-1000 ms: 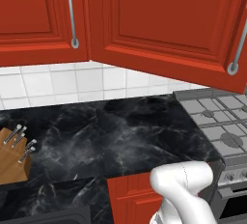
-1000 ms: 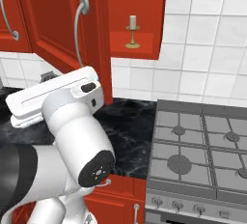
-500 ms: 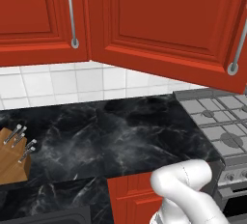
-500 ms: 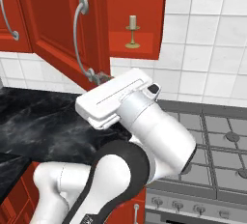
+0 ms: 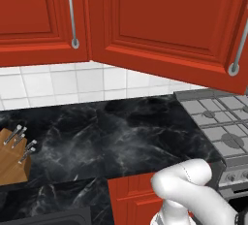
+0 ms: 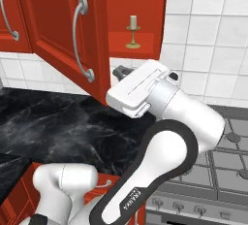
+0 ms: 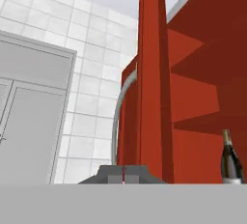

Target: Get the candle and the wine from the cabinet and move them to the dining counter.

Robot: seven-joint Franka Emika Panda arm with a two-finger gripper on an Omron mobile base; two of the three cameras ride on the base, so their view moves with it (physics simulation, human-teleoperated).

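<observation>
The cabinet (image 6: 135, 20) hangs on the wall with its door (image 6: 58, 30) swung open. On its lower shelf stands the candle (image 6: 133, 32), a cream stub in a small brass holder. In the hand view the wine (image 7: 232, 163) stands inside the red cabinet at the right, and the door (image 7: 152, 73) is seen edge-on with its curved silver handle (image 7: 119, 117). My gripper (image 6: 120, 71) is shut and empty, just below the open door's lower corner, under and left of the candle. Its tips (image 7: 123, 175) sit together at the door's edge. The dining counter is out of view.
A black marble worktop (image 5: 111, 136) runs below the cabinets, backed by white tiles. A wooden knife block (image 5: 12, 158) stands at its left. A grey gas stove (image 6: 227, 156) lies to the right. The open door (image 5: 174, 25) juts out over the worktop.
The arm has swung to the right and up in the right base view, bringing the hand to the open door's lower corner. The gripper stayed shut. The base has not moved.
</observation>
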